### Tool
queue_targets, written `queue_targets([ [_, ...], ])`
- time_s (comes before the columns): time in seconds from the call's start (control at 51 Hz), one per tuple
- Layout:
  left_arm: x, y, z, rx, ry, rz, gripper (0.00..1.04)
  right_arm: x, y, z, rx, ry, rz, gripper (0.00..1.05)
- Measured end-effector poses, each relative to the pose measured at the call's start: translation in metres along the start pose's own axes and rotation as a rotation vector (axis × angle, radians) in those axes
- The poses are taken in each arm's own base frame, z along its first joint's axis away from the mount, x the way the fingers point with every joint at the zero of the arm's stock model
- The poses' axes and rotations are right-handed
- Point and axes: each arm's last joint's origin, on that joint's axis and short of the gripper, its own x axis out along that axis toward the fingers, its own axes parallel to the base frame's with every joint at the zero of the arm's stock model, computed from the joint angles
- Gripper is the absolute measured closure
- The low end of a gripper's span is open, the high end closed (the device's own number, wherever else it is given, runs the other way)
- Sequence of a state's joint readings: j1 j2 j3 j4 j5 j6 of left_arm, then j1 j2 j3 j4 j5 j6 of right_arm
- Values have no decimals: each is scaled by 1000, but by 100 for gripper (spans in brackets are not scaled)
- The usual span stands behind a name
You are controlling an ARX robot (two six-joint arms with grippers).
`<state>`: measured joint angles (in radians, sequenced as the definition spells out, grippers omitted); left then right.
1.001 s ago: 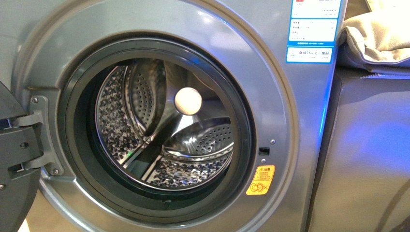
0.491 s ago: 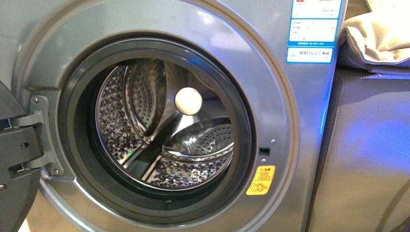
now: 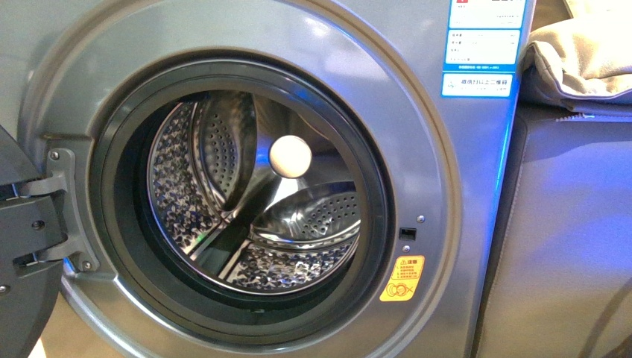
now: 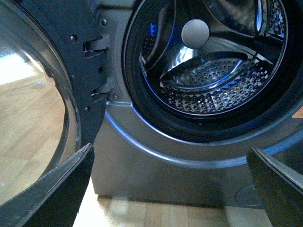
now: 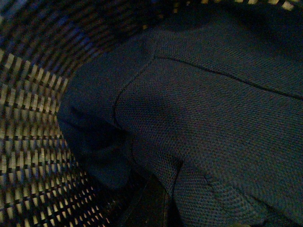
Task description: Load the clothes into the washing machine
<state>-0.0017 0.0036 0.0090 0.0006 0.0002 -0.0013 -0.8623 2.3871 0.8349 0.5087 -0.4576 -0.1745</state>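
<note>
While my left gripper point(image 4: 169, 149) faces the washing machine point(image 3: 447, 186), spread, the dark-blue garment point(image 5: 199, 118) lies in a wicker basket point(image 5: 33, 156) close under my right gripper, unseen, state impossible to tell.

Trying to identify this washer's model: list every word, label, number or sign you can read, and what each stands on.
No text reads clearly enough to quote.
Blue and white label on the washing machine front, upper right: Chinese print, too blurred to read.
Orange sticker low, right of the porthole: a warning triangle sign; its print is too small.
Wrist views: no text.
</note>
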Motion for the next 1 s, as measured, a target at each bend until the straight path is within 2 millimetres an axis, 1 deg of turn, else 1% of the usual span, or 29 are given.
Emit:
queue_targets([
  [0.118,0,0,0,0,0,0,7,-41,1,17,0,-84,34,100],
  [0.137,0,0,0,0,0,0,7,-44,2,19,-1,-91,37,100],
  [0.216,0,0,0,0,0,0,7,-73,5,33,-12,-155,58,100],
  [0.255,0,0,0,0,0,0,7,-91,7,43,-23,-196,76,100],
  [0.275,0,0,0,0,0,0,7,-95,8,46,-26,-205,78,100],
  [0.412,0,0,0,0,0,0,7,-147,22,76,-89,-333,114,100],
  [0.432,0,0,0,0,0,0,7,-150,23,77,-94,-342,116,100],
  [0.589,0,0,0,0,0,0,7,-202,46,102,-180,-459,161,100],
  [0.608,0,0,0,0,0,0,7,-205,48,104,-186,-466,163,100],
  [0.687,0,0,0,0,0,0,7,-230,61,116,-234,-526,187,100],
  [0.706,0,0,0,0,0,0,7,-233,63,118,-238,-533,189,100],
  [0.765,0,0,0,0,0,0,7,-253,73,132,-275,-586,193,100],
  [0.785,0,0,0,0,0,0,7,-257,75,134,-284,-597,193,100],
  [0.844,0,0,0,0,0,0,7,-277,86,151,-323,-652,194,100],
  [0.863,0,0,0,0,0,0,7,-280,88,154,-329,-661,194,100],
  [1.001,0,0,0,0,0,0,7,-325,114,195,-401,-771,188,100],
])
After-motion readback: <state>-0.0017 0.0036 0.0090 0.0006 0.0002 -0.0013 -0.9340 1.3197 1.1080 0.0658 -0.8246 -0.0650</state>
